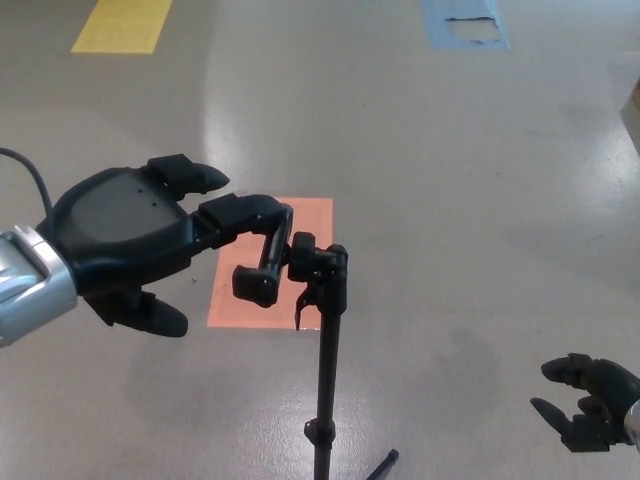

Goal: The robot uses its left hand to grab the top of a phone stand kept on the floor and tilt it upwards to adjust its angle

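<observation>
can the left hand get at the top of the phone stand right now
Probably yes: the left hand is level with the phone stand, one finger at its clamp's top end, nothing between them. Whether they touch is unclear.

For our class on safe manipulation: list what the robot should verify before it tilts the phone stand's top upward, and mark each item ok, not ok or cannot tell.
1. Left hand at the clamp on top of the phone stand: ok.
2. Firm grasp on the clamp: cannot tell.
3. Pole upright: ok.
4. Right hand clear of the stand: ok.
5. Clamp holds no phone: ok.
6. Base steady on the floor: cannot tell, out of frame.
</observation>
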